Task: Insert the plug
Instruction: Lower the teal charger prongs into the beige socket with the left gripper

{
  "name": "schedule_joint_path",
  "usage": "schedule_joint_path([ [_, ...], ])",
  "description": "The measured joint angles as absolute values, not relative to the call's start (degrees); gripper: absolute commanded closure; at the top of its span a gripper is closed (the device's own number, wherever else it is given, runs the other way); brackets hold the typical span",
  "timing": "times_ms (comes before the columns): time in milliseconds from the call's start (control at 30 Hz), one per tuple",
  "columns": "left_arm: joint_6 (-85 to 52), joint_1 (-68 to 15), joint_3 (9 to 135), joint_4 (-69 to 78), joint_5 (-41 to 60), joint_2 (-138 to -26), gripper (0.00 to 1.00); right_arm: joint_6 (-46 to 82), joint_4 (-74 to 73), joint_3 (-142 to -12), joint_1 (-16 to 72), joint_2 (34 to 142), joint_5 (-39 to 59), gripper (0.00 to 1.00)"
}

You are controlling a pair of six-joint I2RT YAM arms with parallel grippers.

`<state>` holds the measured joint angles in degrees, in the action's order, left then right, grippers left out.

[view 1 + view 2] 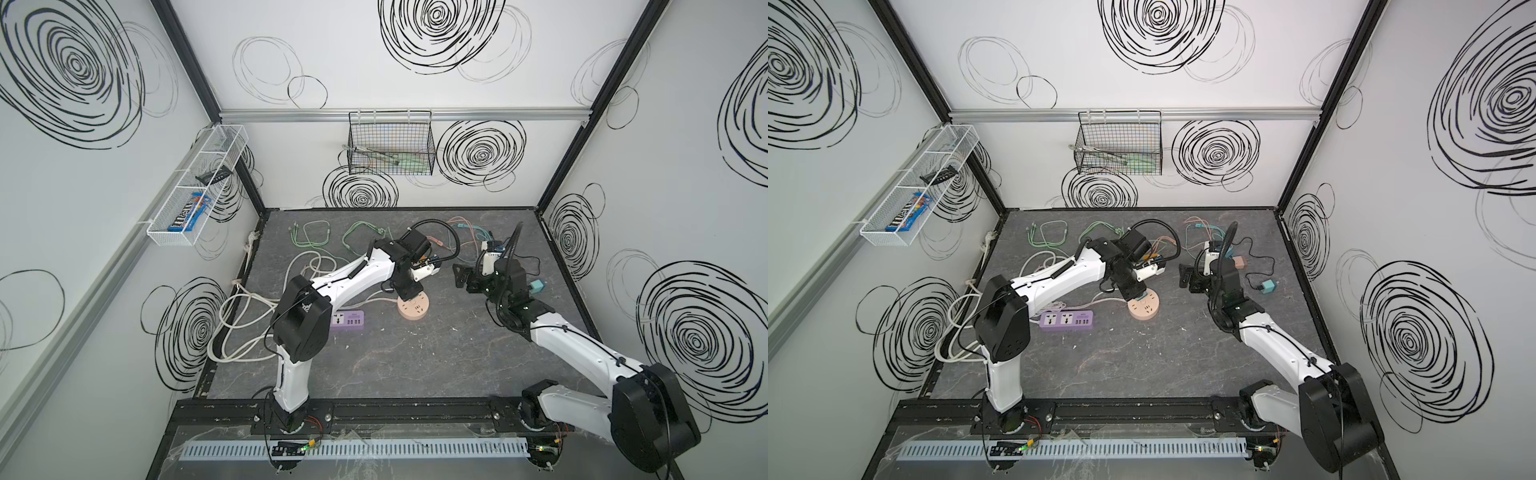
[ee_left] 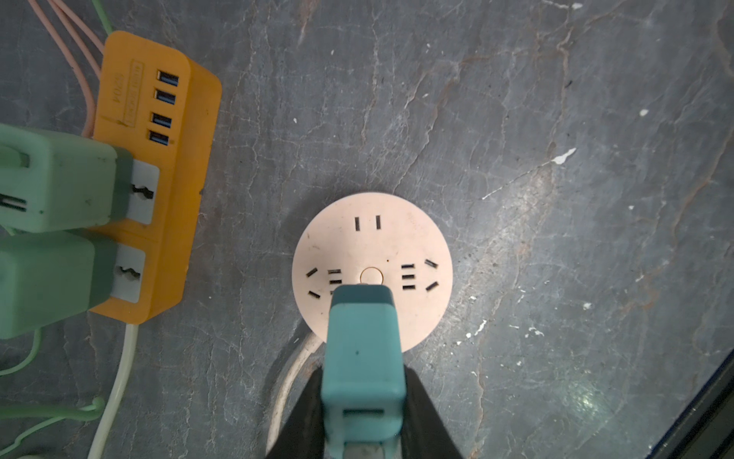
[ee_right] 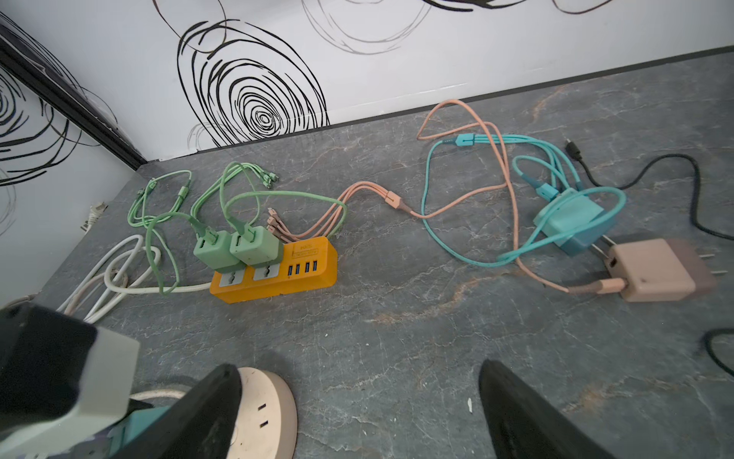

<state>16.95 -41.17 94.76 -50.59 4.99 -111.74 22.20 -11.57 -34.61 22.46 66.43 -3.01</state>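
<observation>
My left gripper (image 2: 363,381) is shut on a teal plug (image 2: 363,349), one black finger (image 2: 306,417) on each side of it. The plug's front end stands over the round pink socket (image 2: 397,246), just short of its centre button; the prongs are hidden. In both top views the left gripper (image 1: 409,291) (image 1: 1133,291) points down onto the socket (image 1: 415,309) (image 1: 1144,309). My right gripper (image 3: 357,369) is open and holds nothing, low over the table just right of the socket (image 3: 270,413). It also shows in a top view (image 1: 463,276).
An orange power strip (image 2: 159,179) (image 3: 278,270) with two green chargers lies behind the socket. A purple strip (image 1: 348,321) lies to the socket's left. A teal charger (image 3: 572,222), a pink charger (image 3: 659,270) and loose cables lie at the back right. White cords (image 1: 241,324) coil at the left.
</observation>
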Motion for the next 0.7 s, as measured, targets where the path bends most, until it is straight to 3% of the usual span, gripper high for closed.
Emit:
schedule_joint_path([
  [700, 18.70, -39.94, 101.69, -56.93, 4.56, -118.74, 1.00, 23.59, -10.68, -34.76, 22.46, 68.31, -1.76, 0.03],
])
